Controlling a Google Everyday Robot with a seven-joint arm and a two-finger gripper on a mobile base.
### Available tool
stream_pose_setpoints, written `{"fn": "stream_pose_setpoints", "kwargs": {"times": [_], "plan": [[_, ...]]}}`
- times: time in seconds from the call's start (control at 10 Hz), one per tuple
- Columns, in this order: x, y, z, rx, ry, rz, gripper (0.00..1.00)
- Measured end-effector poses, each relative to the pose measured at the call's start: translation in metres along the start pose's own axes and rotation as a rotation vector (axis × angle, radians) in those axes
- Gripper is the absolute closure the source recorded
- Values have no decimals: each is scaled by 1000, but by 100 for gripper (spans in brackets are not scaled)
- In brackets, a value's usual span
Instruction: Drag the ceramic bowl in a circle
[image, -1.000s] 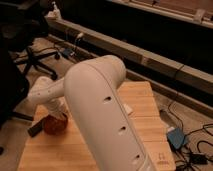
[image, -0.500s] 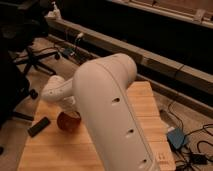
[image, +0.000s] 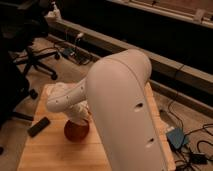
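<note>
Office chair (image: 34, 56): dark swivel chair on the floor at far left, behind the table, with its star base visible.

Dark flat object (image: 38, 126): slim black bar lying on the left part of the table, angled, apart from the bowl and to its left.

Table (image: 50, 152): light wooden top that carries the bar and the bowl; its far-left corner and front-left area are in view.

Ceramic bowl (image: 76, 132): round, glossy orange-red dish resting on the table left of centre, near the middle of the table's depth. Only its outer wall and lower rim show; the upper part and the inside are covered by the arm's end.

Gripper (image: 80, 119): at the end of the white wrist, lowered onto the top of the ceramic bowl and meeting its upper edge. Whether it is spread or pressed together cannot be told, since the wrist hides it.

Arm (image: 125, 107): thick white link filling the foreground, bending down and leftward to the bowl.

Blue box (image: 176, 138): small box on the floor right of the table, among cables.
</note>
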Motion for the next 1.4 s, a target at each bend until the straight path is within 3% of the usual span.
{"fn": "stream_pose_setpoints", "kwargs": {"times": [0.3, 0.7, 1.1, 1.4], "plan": [[31, 23, 3, -7, 24, -64, 100], [60, 64, -13, -6, 12, -237, 100], [58, 118, -32, -21, -31, -381, 100], [37, 161, -46, -39, -76, -455, 100]]}}
